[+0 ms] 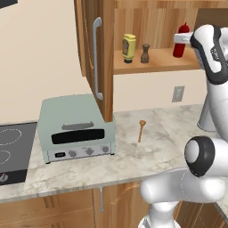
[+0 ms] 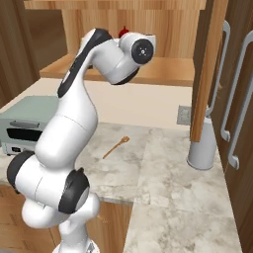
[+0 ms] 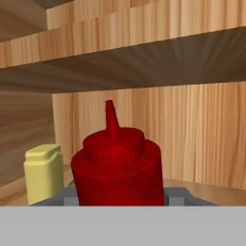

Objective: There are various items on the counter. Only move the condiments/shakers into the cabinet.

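Hand view: slim red squeeze bottle (image 3: 116, 168)

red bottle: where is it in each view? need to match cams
Left base view: red bottle upper right, held above the cabinet shelf, just left of the arm.
Right base view: its red tip pokes up at top centre behind the arm's wrist.
Hand view: bottle centre, close between the gripper fingers.
Shared landmark: the shelf; the yellow bottle links left base and hand views.

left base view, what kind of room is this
A kitchen, rendered rather than real: a marbled stone counter carries a pale green toaster oven, a black cooktop sits beside it, and an open wood cabinet holds condiment bottles.
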Motion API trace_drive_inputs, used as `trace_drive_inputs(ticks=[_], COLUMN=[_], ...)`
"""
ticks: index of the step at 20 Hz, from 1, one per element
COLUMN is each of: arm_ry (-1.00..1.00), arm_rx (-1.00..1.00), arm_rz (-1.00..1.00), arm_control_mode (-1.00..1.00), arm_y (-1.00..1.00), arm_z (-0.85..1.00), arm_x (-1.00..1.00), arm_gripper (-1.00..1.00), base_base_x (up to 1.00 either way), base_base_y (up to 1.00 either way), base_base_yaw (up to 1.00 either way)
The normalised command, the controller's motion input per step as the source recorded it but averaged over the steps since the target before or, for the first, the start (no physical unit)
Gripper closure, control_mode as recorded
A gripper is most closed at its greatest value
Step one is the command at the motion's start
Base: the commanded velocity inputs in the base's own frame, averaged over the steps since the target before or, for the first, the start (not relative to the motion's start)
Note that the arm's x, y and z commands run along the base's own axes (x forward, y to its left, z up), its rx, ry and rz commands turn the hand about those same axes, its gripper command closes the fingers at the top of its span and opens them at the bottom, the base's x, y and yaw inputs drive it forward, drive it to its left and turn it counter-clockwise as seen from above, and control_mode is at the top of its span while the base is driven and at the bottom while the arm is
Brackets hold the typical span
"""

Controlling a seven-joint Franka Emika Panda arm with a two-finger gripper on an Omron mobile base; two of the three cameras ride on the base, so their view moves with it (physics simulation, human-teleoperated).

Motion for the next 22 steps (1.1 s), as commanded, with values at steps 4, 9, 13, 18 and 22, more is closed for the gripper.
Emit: trace_drive_inputs(ticks=[4, 9, 13, 18, 22], arm_ry=[-0.01, -0.03, -0.02, 0.0, 0.0], arm_rx=[0.0, 0.0, 0.0, 0.0, 0.0], arm_rz=[0.0, 0.0, 0.0, -0.02, -0.01], arm_control_mode=[-1.0, -1.0, -1.0, -1.0, -1.0], arm_y=[0.0, 0.0, 0.0, 0.0, 0.0], arm_z=[-0.29, -0.27, -0.09, -0.09, -0.1], arm_x=[0.24, 0.18, 0.39, 0.5, 0.41], arm_gripper=[1.0, 1.0, 1.0, 1.0, 1.0], base_base_x=[0.0, 0.0, 0.0, 0.0, 0.0], base_base_y=[0.0, 0.0, 0.0, 0.0, 0.0], base_base_yaw=[0.0, 0.0, 0.0, 0.0, 0.0])
